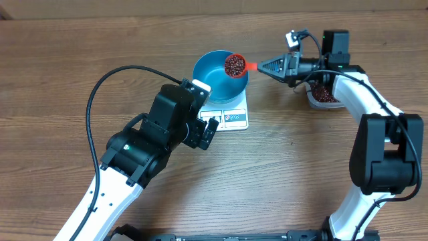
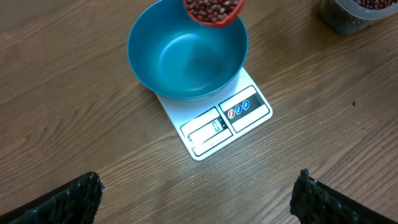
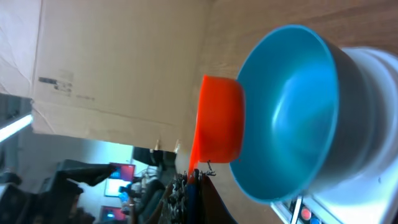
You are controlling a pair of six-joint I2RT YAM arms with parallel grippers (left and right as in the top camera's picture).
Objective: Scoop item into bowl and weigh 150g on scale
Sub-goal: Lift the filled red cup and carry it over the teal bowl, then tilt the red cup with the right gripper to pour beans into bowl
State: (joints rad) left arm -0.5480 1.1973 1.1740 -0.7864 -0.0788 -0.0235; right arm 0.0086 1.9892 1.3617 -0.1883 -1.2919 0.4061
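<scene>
The blue bowl (image 1: 212,75) stands on the white scale (image 1: 235,118), and its inside (image 2: 186,56) looks bare. An orange scoop (image 1: 235,65) heaped with dark red beans (image 1: 234,63) hangs level over the bowl's far-right rim. My right gripper (image 1: 266,66) is shut on the scoop's handle; the right wrist view shows the scoop (image 3: 217,121) from the side, next to the bowl (image 3: 292,112). My left gripper (image 2: 199,199) is open and empty, high over the table in front of the scale (image 2: 217,127). Its fingers (image 2: 65,199) stand wide apart.
A clear tub (image 1: 326,94) of more beans sits at the right, beneath my right arm, and also shows as the tub (image 2: 354,12) in the left wrist view. A cardboard sheet (image 3: 118,56) stands beyond the table. My left arm (image 1: 154,140) lies across the front left.
</scene>
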